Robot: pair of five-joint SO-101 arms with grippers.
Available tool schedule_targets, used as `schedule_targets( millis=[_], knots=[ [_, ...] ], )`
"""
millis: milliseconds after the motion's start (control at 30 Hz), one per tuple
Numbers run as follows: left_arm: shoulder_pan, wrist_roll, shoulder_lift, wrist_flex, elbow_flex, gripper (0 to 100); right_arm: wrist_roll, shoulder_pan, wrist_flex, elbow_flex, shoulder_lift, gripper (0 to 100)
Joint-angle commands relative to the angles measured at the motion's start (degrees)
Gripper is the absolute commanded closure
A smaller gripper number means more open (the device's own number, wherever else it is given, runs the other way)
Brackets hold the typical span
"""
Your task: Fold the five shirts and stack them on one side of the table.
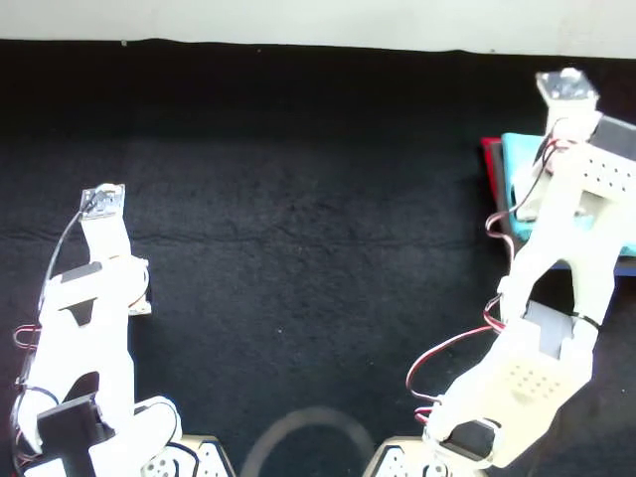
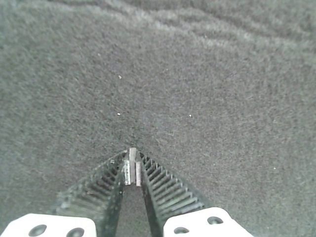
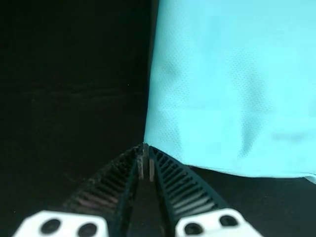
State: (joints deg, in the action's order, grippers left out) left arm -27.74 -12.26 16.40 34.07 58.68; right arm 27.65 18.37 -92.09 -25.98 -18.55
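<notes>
My right claw (image 3: 146, 168), pinched closed and empty, sits just beside the cyan shirt (image 3: 227, 89) topping the stack (image 1: 515, 164) on my right. A careless sweep could skew it. My left claw (image 2: 132, 170) is closed too, over bare mat (image 2: 197, 74).

Light in the high view is soft and even; the black cloth (image 1: 298, 248) swallows it and stays dim across the middle of the frame, while the left arm (image 1: 89, 328) at lower left, the right arm (image 1: 576, 219) at right and the wall strip (image 1: 298, 20) along the upper edge bleach almost to glare. In the left wrist view the cloth reads flat mid grey, faintly shaded in its ripples; in the right wrist view it sinks near black and the turquoise shirt (image 3: 232, 84) glows bright.
</notes>
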Motion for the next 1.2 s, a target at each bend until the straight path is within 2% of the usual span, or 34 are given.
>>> schedule_targets(
  millis=[0, 200, 367, 533, 733, 800, 933, 1033, 1167],
  knots=[
    [0.0, -0.4, 1.4, -1.3, 0.0, 99, -0.3, 2.0, 4.9, 5.4, 4.0, 99.1],
    [0.0, -0.4, 1.4, -1.3, 0.0, 99, -0.1, 4.3, 15.9, 14.9, 4.0, 99.1],
    [0.0, -0.4, 1.4, -1.3, 0.0, 99, -0.1, 4.1, 19.5, 19.3, 4.0, 99.1],
    [0.0, -0.4, 1.4, -1.3, 0.0, 99, -0.3, 4.2, 15.8, 17.7, 6.8, 99.1],
    [0.0, -0.4, 2.2, -0.6, -0.4, 99, -0.6, 0.1, 5.6, 15.3, 23.0, 99.1],
    [-0.7, -0.6, 4.7, 3.3, -2.3, 99, -0.6, -2.8, 2.3, 16.0, 29.6, 99.1],
    [-2.9, -0.6, 16.6, 20.0, -10.9, 99, -1.2, -9.2, 0.0, 23.2, 41.9, 99.1],
    [-2.2, -0.7, 26.9, 29.2, -14.7, 99, -8.0, -11.6, 0.8, 30.6, 49.6, 99.1],
    [-0.6, -0.7, 38.3, 32.6, -12.4, 99, -16.0, -11.7, 6.0, 41.5, 58.4, 99.1]
  ],
)
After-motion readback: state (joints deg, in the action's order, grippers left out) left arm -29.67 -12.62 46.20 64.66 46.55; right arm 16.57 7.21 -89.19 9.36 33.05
